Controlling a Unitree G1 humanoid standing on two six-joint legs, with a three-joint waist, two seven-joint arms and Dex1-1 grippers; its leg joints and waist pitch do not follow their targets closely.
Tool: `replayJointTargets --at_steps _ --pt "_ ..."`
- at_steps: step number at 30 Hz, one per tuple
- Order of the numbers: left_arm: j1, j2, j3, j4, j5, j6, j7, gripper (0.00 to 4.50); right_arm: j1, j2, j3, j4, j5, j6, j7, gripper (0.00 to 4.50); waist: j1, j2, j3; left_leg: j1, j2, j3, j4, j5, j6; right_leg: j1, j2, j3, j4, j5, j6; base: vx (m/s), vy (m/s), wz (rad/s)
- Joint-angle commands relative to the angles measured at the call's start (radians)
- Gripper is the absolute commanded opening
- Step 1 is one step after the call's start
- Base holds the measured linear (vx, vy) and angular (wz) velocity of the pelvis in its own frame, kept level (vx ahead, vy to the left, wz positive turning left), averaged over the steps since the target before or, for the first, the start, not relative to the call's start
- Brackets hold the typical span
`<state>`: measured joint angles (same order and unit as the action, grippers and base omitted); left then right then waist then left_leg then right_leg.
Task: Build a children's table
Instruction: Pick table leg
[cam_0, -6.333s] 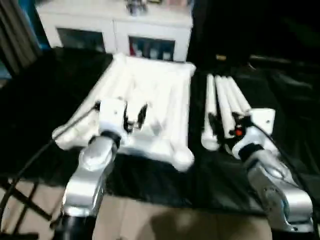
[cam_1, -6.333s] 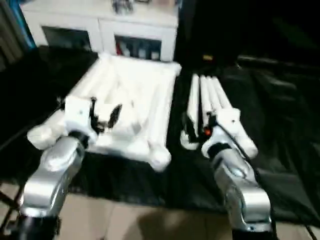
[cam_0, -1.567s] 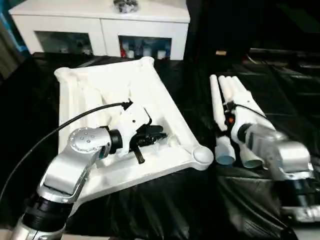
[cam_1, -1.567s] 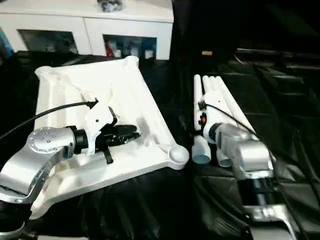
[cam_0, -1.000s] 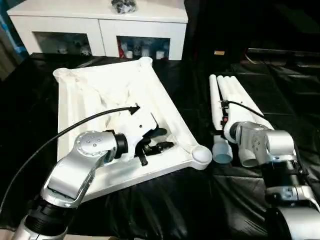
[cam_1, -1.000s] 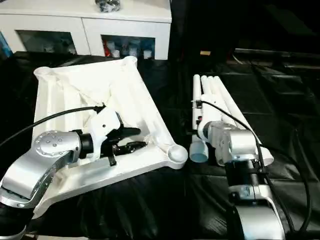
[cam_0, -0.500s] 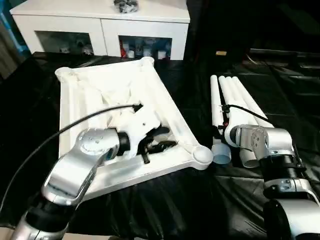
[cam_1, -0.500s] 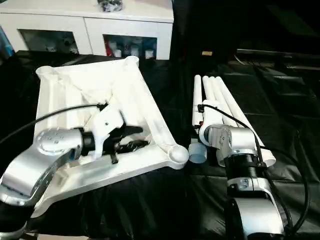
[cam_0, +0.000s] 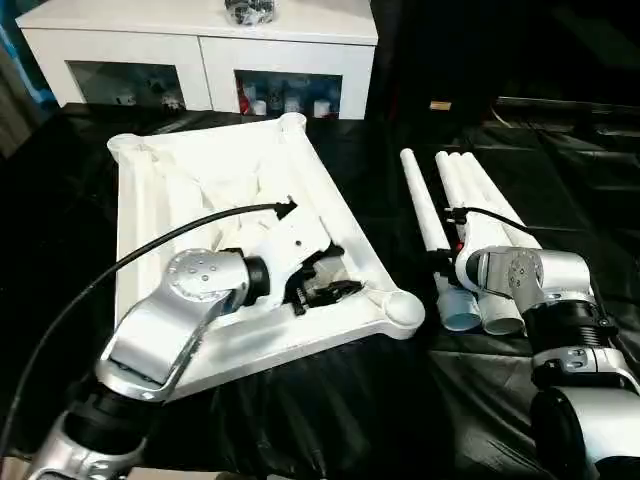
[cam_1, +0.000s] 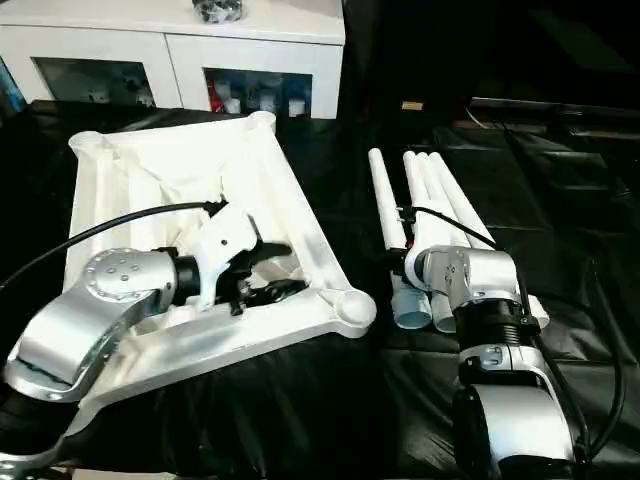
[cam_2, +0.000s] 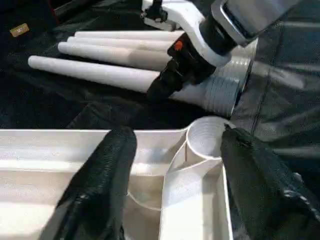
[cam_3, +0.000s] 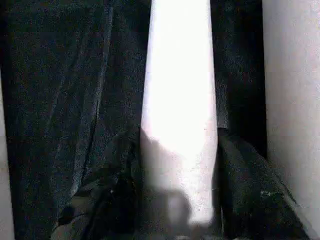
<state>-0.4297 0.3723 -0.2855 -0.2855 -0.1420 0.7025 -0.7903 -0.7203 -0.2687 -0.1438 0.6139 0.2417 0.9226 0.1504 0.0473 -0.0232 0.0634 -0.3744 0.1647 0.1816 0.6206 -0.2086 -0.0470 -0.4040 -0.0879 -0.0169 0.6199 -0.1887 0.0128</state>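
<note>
The children's table lies in parts on a black cloth. Its white tabletop (cam_0: 200, 190) rests upside down, ribs up, with a round corner socket (cam_0: 403, 310) nearest me. My left gripper (cam_0: 345, 270) hovers open just inside the tabletop's near right rim, close to that socket (cam_2: 207, 135), nothing between its fingers (cam_2: 107, 170). Right of the tabletop lie the white tube legs (cam_0: 485, 200), side by side. My right gripper (cam_0: 441, 266) is shut on the leftmost leg (cam_0: 420, 205) near its wide end. In the right wrist view that leg (cam_3: 180, 100) runs between both fingers (cam_3: 240, 175).
A white cabinet (cam_0: 200, 45) with glass doors stands behind the cloth, a dark object (cam_0: 250, 10) on top. A black cable (cam_0: 120, 270) arcs over my left forearm. Black cloth (cam_0: 330, 400) lies bare in front of the tabletop and right of the legs.
The right gripper has closed on the leftmost leg, whose far end has swung left, away from the other legs. The left gripper's fingers have spread wider over the tabletop.
</note>
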Motion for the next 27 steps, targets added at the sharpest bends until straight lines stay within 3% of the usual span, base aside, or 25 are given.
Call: replayJointTargets --at_steps 1,3,5,6,9,10,12,13,14,15,16,18,19,22,25,27 --pt "-0.008 -0.024 0.024 0.037 0.015 -0.002 0.062 3.34 -0.001 -0.003 -0.047 0.013 0.013 -0.037 -0.013 1.82 -0.001 -0.008 -0.075 0.010 0.040 -0.005 -0.074 -0.043 -0.004 0.048 -0.036 0.025 -0.052 -0.070 -0.236 0.000 0.000 0.00" --pt "-0.022 -0.044 0.035 0.060 0.033 0.033 0.108 3.55 0.001 -0.003 -0.063 0.007 0.022 -0.062 -0.011 1.82 0.000 -0.011 -0.076 0.012 0.041 -0.004 -0.073 -0.050 -0.003 0.048 -0.036 0.025 -0.054 -0.075 -0.234 0.000 0.000 0.00" --pt "-0.046 -0.088 0.080 0.091 0.009 0.080 0.148 3.66 0.009 0.004 -0.115 -0.040 0.067 -0.123 0.019 1.82 -0.002 -0.006 -0.076 0.011 0.039 -0.003 -0.072 -0.040 0.002 0.049 -0.034 0.025 -0.053 -0.053 -0.234 0.000 0.000 0.00" --pt "-0.054 -0.096 0.091 0.099 0.005 0.090 0.157 3.69 0.010 0.006 -0.124 -0.054 0.076 -0.147 0.031 1.82 0.000 0.003 -0.077 0.012 0.040 -0.004 -0.072 -0.044 0.000 0.050 -0.035 0.025 -0.051 -0.046 -0.237 0.000 0.000 0.00" --pt "-0.108 -0.197 0.186 0.144 -0.057 0.143 0.231 4.02 0.030 0.021 -0.197 -0.161 0.180 -0.194 0.131 1.82 0.002 -0.007 -0.078 0.009 0.041 -0.004 -0.070 -0.043 0.031 0.056 -0.036 0.025 -0.052 -0.001 -0.259 0.000 0.000 0.00" --pt "-0.108 -0.197 0.186 0.144 -0.057 0.143 0.231 4.07 0.030 0.021 -0.197 -0.161 0.180 -0.194 0.131 1.82 0.005 -0.007 -0.079 0.010 0.042 -0.006 -0.070 -0.035 0.038 0.057 -0.037 0.024 -0.050 0.007 -0.263 0.000 0.000 0.00" --pt "-0.169 -0.301 0.294 0.207 -0.136 0.190 0.311 4.15 0.075 0.022 -0.201 -0.283 0.250 -0.202 0.248 1.82 0.007 0.002 -0.078 0.008 0.040 -0.003 -0.067 -0.025 0.059 0.056 -0.035 0.025 -0.050 0.027 -0.275 0.000 0.000 0.00" --pt "-0.192 -0.335 0.332 0.231 -0.165 0.205 0.338 4.29 0.095 0.023 -0.203 -0.333 0.280 -0.193 0.287 1.82 0.009 -0.005 -0.079 0.008 0.042 -0.006 -0.067 -0.024 0.072 0.059 -0.037 0.024 -0.052 0.032 -0.284 0.000 0.000 0.00" --pt "-0.226 -0.377 0.386 0.269 -0.202 0.228 0.378 4.42 0.117 0.023 -0.205 -0.391 0.314 -0.183 0.329 1.81 0.013 0.001 -0.077 0.009 0.038 -0.001 -0.065 -0.038 0.075 0.058 -0.034 0.025 -0.056 0.028 -0.290 0.000 0.000 0.00" --pt "-0.230 -0.382 0.393 0.274 -0.207 0.232 0.384 4.42 0.120 0.023 -0.205 -0.398 0.318 -0.182 0.334 1.81 0.015 -0.002 -0.078 0.010 0.043 -0.006 -0.066 -0.043 0.079 0.059 -0.037 0.024 -0.056 0.026 -0.295 0.000 0.000 0.00" --pt "-0.273 -0.423 0.442 0.321 -0.263 0.249 0.405 4.48 0.152 0.021 -0.209 -0.474 0.376 -0.154 0.396 1.81 0.017 -0.001 -0.077 0.010 0.040 -0.005 -0.067 -0.047 0.086 0.059 -0.037 0.024 -0.058 0.011 -0.296 0.000 0.000 0.00" --pt "-0.303 -0.442 0.457 0.344 -0.312 0.260 0.385 4.50 0.184 0.021 -0.212 -0.542 0.432 -0.127 0.450 1.81 0.022 -0.003 -0.079 0.011 0.043 -0.009 -0.068 -0.053 0.094 0.059 -0.039 0.022 -0.061 -0.015 -0.296 0.000 0.000 0.00" --pt "-0.320 -0.458 0.469 0.348 -0.340 0.269 0.376 4.50 0.205 0.014 -0.201 -0.579 0.457 -0.113 0.478 1.81 0.022 0.003 -0.077 0.009 0.043 -0.010 -0.069 -0.052 0.094 0.058 -0.039 0.021 -0.060 -0.022 -0.295 0.000 0.000 0.00" --pt "-0.370 -0.518 0.522 0.344 -0.440 0.313 0.355 4.50 0.273 -0.008 -0.165 -0.684 0.518 -0.093 0.552 1.81 0.025 -0.001 -0.077 0.010 0.047 -0.010 -0.070 -0.063 0.087 0.058 -0.042 0.021 -0.064 -0.041 -0.297 0.000 0.000 0.00" --pt "-0.390 -0.571 0.530 0.339 -0.457 0.359 0.374 4.50 0.330 -0.024 -0.146 -0.780 0.585 -0.058 0.606 1.81 0.022 0.006 -0.073 0.008 0.047 -0.014 -0.073 -0.078 0.089 0.056 -0.040 0.019 -0.071 -0.069 -0.281 0.000 0.000 0.00" --pt "-0.393 -0.576 0.530 0.340 -0.468 0.370 0.381 4.50 0.341 -0.027 -0.142 -0.798 0.590 -0.054 0.613 1.81 0.019 0.003 -0.072 0.008 0.046 -0.014 -0.074 -0.090 0.084 0.056 -0.040 0.019 -0.074 -0.096 -0.272 0.000 0.000 0.00"
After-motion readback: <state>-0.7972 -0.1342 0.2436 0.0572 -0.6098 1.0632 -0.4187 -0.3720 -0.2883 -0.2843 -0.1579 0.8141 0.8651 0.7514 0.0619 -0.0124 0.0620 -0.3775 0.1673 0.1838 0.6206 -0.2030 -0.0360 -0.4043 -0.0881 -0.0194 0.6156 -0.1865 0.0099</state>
